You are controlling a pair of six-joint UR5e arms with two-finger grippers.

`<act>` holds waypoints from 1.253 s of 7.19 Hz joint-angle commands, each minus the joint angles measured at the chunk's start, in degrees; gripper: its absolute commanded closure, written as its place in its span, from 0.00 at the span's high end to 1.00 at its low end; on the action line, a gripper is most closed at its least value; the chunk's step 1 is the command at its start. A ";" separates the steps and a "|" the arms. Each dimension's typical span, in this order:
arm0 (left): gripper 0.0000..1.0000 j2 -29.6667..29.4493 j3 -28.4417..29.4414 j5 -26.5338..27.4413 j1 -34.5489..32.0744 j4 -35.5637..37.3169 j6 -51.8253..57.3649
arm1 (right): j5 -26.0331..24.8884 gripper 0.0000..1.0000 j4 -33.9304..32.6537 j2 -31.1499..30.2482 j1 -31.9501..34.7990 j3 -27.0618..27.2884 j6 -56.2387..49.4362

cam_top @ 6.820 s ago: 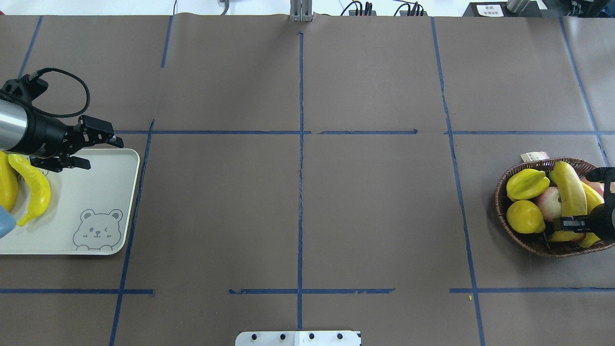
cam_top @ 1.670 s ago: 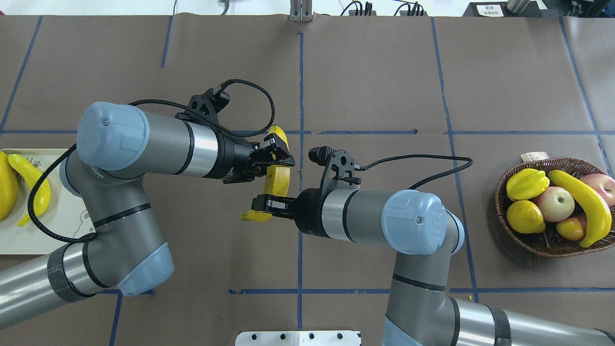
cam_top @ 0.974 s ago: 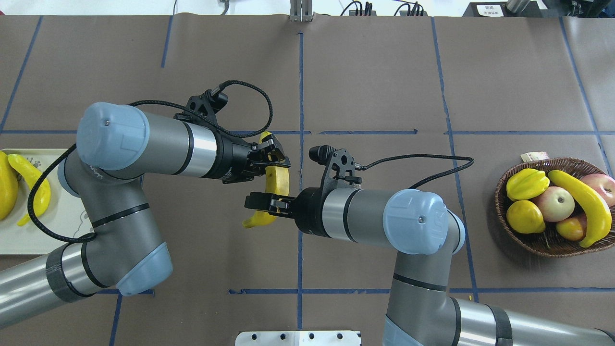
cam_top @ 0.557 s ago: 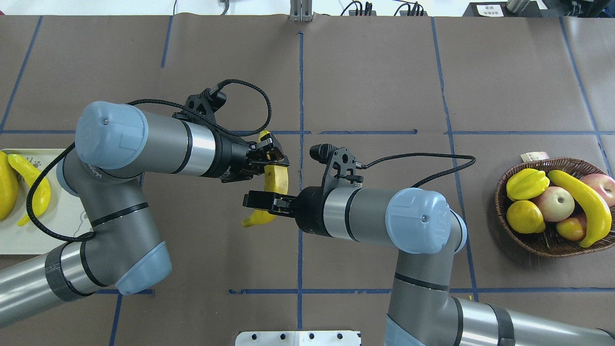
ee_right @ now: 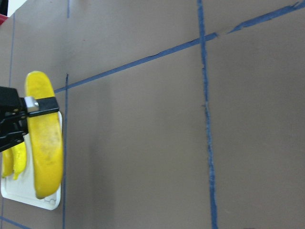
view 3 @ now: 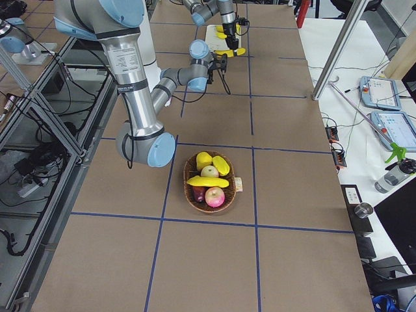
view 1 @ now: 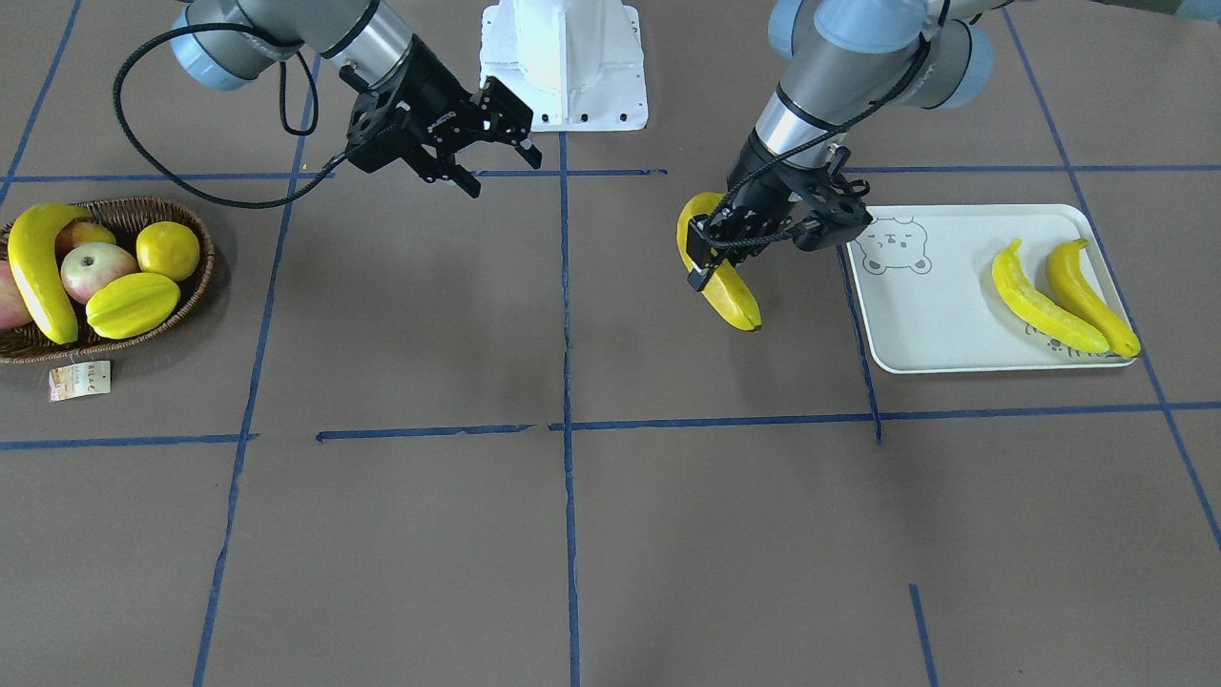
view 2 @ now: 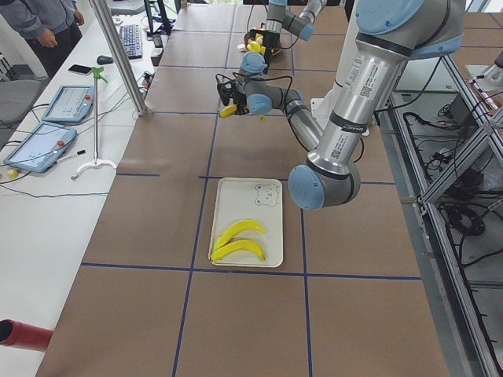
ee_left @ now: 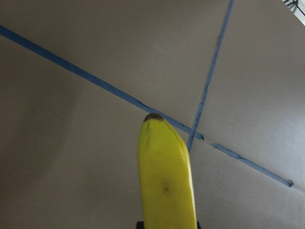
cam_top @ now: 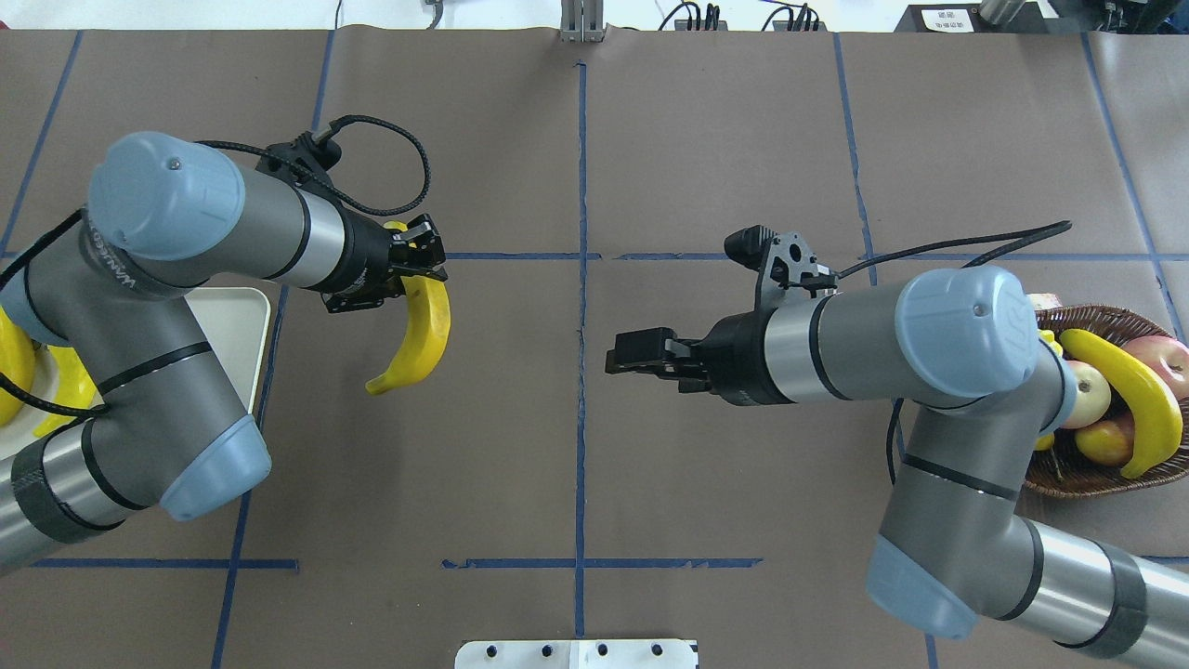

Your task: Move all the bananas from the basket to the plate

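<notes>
third banana riding in the left gripper beside the plate

the left gripper is clamping one banana near its upper end, and the fruit is hanging curved below the fingers with its dark tip pointing down toward the brown table cover. it is hovering near the plate, off the end with the bear drawing, and no part of it is lying over the tray. two bananas on the plate are lying side by side at the far end from the bear, close enough that they are looking like they touch. the right gripper is hanging over the table's middle area, well apart from the basket, with its jaws spread and nothing between them. one last banana in the basket is resting across the apple, beside the starfruit and the lemon. a paper tag is lying on the table just outside the wicker rim.
</notes>
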 commanded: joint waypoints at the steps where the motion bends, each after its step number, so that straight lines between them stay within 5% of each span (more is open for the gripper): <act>1: 0.00 1.58 -5.61 0.06 -1.67 18.53 2.96 | 2.77 1.00 -9.52 -3.54 3.89 1.07 -6.72; 4: 0.00 12.62 -7.92 -0.64 -7.46 20.30 8.29 | 7.67 1.00 -32.70 -6.01 10.47 8.52 -25.23; 6: 0.00 20.27 -7.15 -0.82 -13.08 13.31 9.38 | 8.82 1.00 -35.06 -12.05 15.20 10.66 -38.14; 9: 0.00 22.93 4.25 -0.82 -14.42 -5.48 -1.60 | 15.77 1.00 -35.15 -20.49 26.55 10.39 -57.06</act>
